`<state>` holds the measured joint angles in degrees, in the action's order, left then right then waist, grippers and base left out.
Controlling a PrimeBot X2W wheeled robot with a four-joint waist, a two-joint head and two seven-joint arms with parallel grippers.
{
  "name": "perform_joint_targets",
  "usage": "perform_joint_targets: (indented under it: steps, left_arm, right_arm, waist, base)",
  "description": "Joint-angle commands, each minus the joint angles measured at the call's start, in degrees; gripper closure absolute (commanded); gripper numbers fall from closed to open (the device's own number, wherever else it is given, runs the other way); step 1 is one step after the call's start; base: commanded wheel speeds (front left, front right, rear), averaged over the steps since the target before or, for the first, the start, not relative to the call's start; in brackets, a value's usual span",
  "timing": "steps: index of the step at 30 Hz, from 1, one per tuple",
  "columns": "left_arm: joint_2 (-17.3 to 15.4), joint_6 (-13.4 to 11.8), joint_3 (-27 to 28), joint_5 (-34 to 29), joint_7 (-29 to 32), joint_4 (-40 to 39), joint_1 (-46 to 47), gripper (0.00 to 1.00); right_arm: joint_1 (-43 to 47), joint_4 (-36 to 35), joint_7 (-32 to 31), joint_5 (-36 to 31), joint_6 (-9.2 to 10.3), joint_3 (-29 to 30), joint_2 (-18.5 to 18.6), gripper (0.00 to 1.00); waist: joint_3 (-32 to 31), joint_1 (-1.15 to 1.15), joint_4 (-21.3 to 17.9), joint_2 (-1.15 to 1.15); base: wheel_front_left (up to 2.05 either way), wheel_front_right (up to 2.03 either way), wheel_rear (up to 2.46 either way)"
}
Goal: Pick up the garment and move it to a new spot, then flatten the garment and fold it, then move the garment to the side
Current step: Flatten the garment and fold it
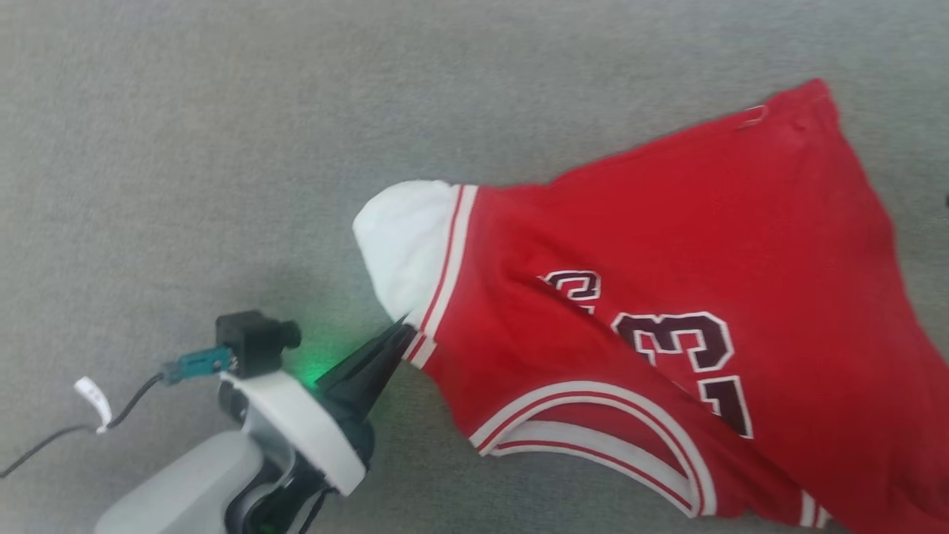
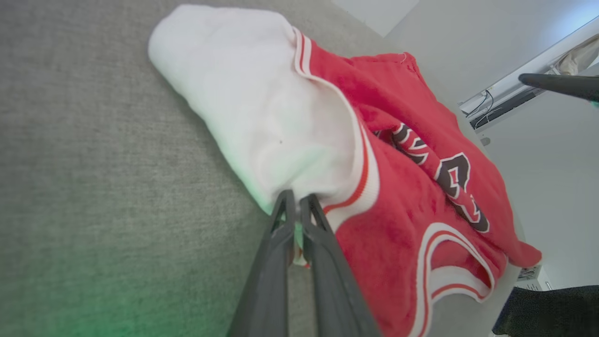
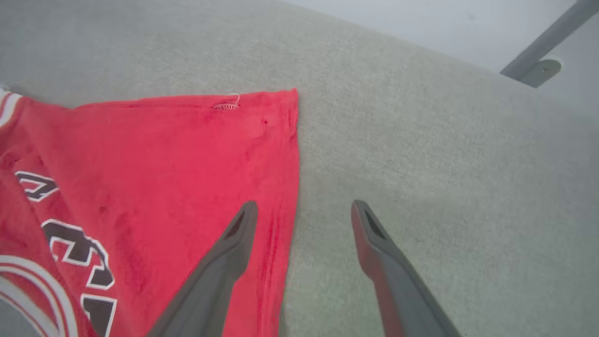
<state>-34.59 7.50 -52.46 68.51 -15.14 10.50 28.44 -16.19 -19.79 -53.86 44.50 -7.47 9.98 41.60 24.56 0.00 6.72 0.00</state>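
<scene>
The garment (image 1: 667, 297) is a red jersey with white-and-red striped trim and black lettering, spread over the grey surface at the right of the head view. Its white sleeve sticks out at the left end. My left gripper (image 1: 404, 331) is shut on the striped trim at that end; the left wrist view shows the garment (image 2: 398, 224) with a bit of trim pinched between the fingers of the left gripper (image 2: 297, 199). My right gripper (image 3: 304, 210) stands open over the hem edge of the garment (image 3: 164, 159), one finger above red cloth, the other above bare surface.
Grey felt-like table surface (image 1: 222, 148) extends to the left and far side of the jersey. A dark cable with a white tag (image 1: 93, 397) trails from the left wrist. A pale wall and a grey rail (image 3: 547, 32) lie beyond the table's far edge.
</scene>
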Motion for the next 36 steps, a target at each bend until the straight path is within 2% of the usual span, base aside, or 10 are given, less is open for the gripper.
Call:
perform_joint_targets:
  steps: [1,8,14,15,16,17,18,23,28,36]
  left_arm:
    - [0.8,-0.1,-0.3,0.1,0.1,0.2,1.6,1.00]
    - [3.4,-0.1,-1.7,0.2,0.1,1.6,5.2,1.00]
    - [4.8,-0.1,-2.4,0.3,0.2,2.8,6.3,1.00]
    - [5.0,-0.1,-2.4,0.4,0.2,3.0,6.4,1.00]
    - [5.1,-0.1,-2.4,0.6,0.2,3.1,6.6,1.00]
    - [5.1,-0.1,-2.5,0.8,0.2,3.2,6.7,1.00]
    - [4.9,-0.1,-2.3,0.9,0.2,3.3,7.0,1.00]
    - [3.3,-0.1,-2.6,1.0,0.1,3.9,11.8,1.00]
    - [1.6,-0.1,-1.2,4.1,0.1,4.8,21.3,1.00]
    - [1.5,-0.1,6.3,11.3,1.3,15.5,42.9,1.00]
  right_arm:
    - [-3.4,2.6,0.4,-0.8,-0.03,-2.4,0.0,0.00]
    - [-18.6,16.8,0.0,-5.3,-0.03,-14.4,0.4,0.00]
    - [-24.4,26.6,-1.3,-6.1,-0.03,-24.5,1.3,0.00]
    - [-24.7,27.5,-1.0,-5.8,-0.03,-25.3,1.4,0.46]
    - [-25.1,28.3,-0.4,-5.4,-0.03,-25.9,1.5,0.76]
    - [-25.4,28.9,0.3,-4.7,-0.03,-26.4,1.5,0.93]
    - [-26.0,29.3,1.3,-4.3,-0.03,-26.5,1.4,1.00]
    - [-30.0,32.5,9.5,-3.5,-0.02,-23.7,0.8,1.00]
    - [-35.9,37.7,18.5,-5.6,-0.02,-19.5,-2.0,1.00]
    - [-51.1,48.2,33.2,-13.5,0.02,-11.5,-8.5,1.00]
  waist:
    - [2.2,0.00,2.2,0.00]
    - [5.7,0.00,4.4,0.00]
    - [6.6,0.00,5.1,0.00]
    - [6.6,0.00,5.1,0.00]
    - [6.5,0.00,5.2,0.00]
    - [6.3,0.00,5.1,0.00]
    - [6.2,0.00,5.0,0.00]
    - [5.1,0.00,4.0,0.00]
    - [4.8,0.00,2.0,0.00]
    - [6.0,0.00,-2.1,0.00]
  base:
    - [0.00,0.00,0.00]
    - [0.00,0.00,0.00]
    - [0.00,0.00,0.00]
    - [0.00,0.00,0.00]
    - [0.00,0.00,0.00]
    - [0.00,0.00,0.00]
    - [0.00,0.00,0.00]
    - [0.00,0.00,0.00]
    - [0.00,0.00,0.00]
    - [0.00,0.00,0.00]
